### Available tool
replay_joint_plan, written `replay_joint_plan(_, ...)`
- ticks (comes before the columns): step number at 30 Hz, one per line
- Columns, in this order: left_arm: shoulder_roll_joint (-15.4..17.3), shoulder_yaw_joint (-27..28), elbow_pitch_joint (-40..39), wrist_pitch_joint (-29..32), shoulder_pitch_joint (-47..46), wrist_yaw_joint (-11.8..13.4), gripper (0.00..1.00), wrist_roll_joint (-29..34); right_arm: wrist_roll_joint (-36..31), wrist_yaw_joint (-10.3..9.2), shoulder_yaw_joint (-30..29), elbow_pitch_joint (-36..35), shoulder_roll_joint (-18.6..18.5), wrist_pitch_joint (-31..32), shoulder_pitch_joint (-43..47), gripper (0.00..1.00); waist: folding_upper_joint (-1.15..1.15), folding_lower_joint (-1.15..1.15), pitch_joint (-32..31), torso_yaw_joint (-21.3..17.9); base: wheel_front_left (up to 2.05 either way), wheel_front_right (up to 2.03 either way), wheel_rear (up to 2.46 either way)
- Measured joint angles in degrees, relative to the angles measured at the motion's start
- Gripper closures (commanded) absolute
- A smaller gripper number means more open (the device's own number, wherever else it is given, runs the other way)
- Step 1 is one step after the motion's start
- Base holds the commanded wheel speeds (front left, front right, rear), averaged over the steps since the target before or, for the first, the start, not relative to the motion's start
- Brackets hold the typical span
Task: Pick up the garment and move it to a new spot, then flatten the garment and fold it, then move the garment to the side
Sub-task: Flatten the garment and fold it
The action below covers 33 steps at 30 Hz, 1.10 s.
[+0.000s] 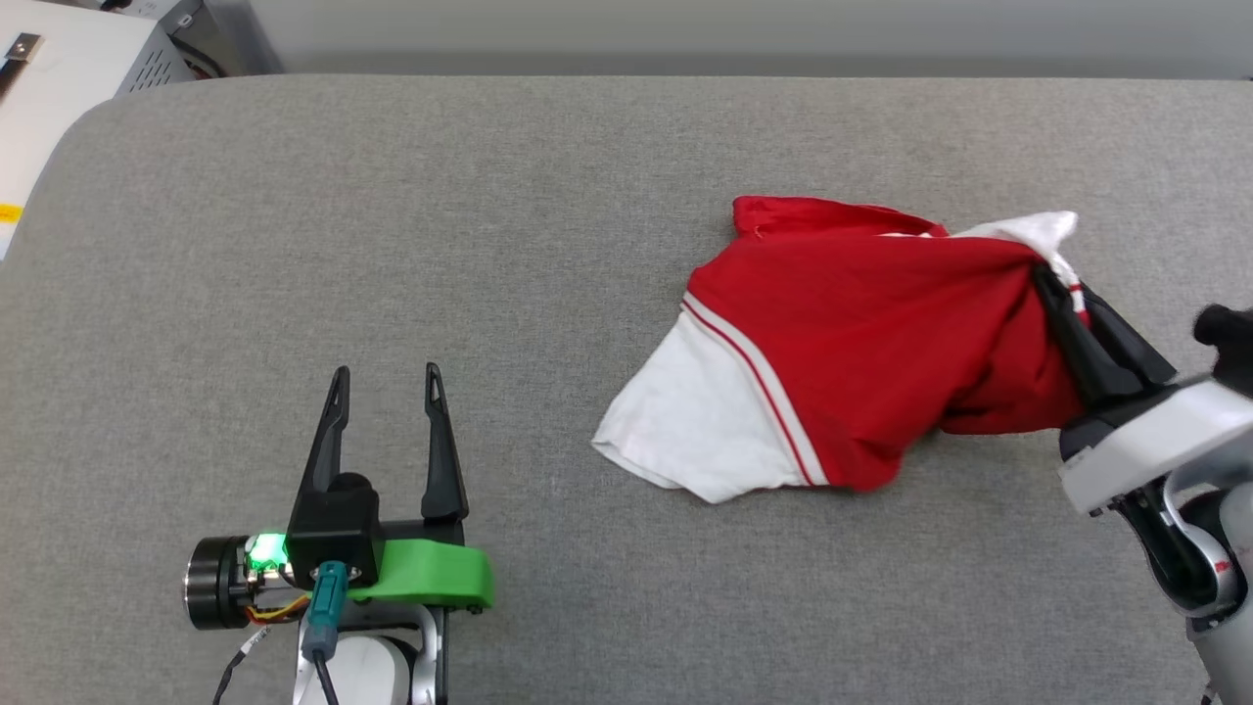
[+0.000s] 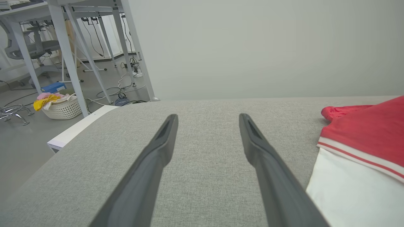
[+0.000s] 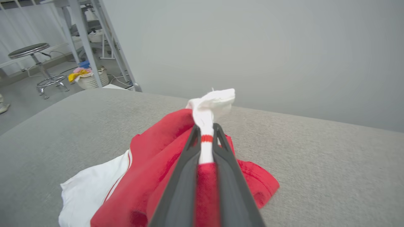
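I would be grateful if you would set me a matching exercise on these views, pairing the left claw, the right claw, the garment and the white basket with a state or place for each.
Things:
1. left claw
2. right claw
3. garment
4. white basket

States or places:
A. standing on the floor
B. shut on red-and-white fabric
C. open and holding nothing
D. crumpled on the grey table, pulled up at one end

Pairs: 1-C, 2-B, 3-D, 4-A
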Motion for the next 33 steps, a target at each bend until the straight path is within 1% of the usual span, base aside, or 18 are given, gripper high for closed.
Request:
replay_joint_plan(3,-0.1,-0.2,0.2,0.0,0.2,-0.1,0.00,0.0,-0.4,0.01,-7.2,2.2,2.6,-1.6,3.6,1.00,0.00,0.00,-0.2,-0.8,0.00,0.00,0.00)
replay_joint_plan(7,-0.2,-0.4,0.4,0.0,0.3,-0.4,0.00,0.0,-0.9,0.01,-17.5,7.2,6.2,-4.0,6.2,1.00,0.00,0.00,-0.1,-1.4,0.00,0.00,0.00)
replay_joint_plan(15,-0.4,-0.8,0.7,0.0,0.3,-0.5,0.00,0.0,-5.2,0.00,-35.0,22.1,13.1,-6.8,7.4,1.00,0.00,0.00,0.4,-1.9,0.00,0.00,0.00)
replay_joint_plan(18,-0.5,-1.0,0.8,0.0,0.3,-0.8,0.00,0.0,-8.5,0.00,-41.0,27.8,14.3,-7.6,7.3,1.00,0.00,0.00,0.6,-1.9,0.00,0.00,0.00)
replay_joint_plan(22,-0.5,-1.2,1.0,0.0,0.3,-0.9,0.00,0.0,-12.4,0.02,-45.3,33.5,15.7,-8.3,6.8,1.00,0.00,0.00,0.8,-1.7,0.00,0.00,0.00)
replay_joint_plan(25,-0.5,-1.1,1.2,0.0,0.3,-0.9,0.00,0.0,-13.9,0.01,-46.2,34.8,16.2,-8.7,5.5,1.00,0.00,0.00,0.7,-1.9,0.00,0.00,0.00)
replay_joint_plan(27,-0.5,-1.1,1.4,0.0,0.3,-0.9,0.00,0.1,-15.4,0.01,-46.1,34.4,16.3,-8.8,5.3,0.23,0.00,0.00,0.4,-2.0,0.00,0.00,0.00)
replay_joint_plan(28,-0.5,-1.1,1.6,0.0,0.3,-0.9,0.00,0.2,-16.3,0.01,-46.2,33.6,16.3,-9.0,5.3,0.00,0.00,0.00,0.2,-2.1,0.00,0.00,0.00)
replay_joint_plan(30,-0.5,-1.1,1.7,0.0,0.3,-1.0,0.00,0.5,-18.9,0.01,-46.1,31.1,16.2,-9.3,5.3,0.00,0.00,0.00,-0.2,-2.2,0.00,0.00,0.00)
replay_joint_plan(33,-0.5,-1.1,1.7,0.0,0.3,-1.0,0.00,0.6,-23.3,0.01,-46.4,23.7,16.8,-9.3,5.3,0.00,0.00,0.00,-0.8,-2.2,0.00,0.00,0.00)
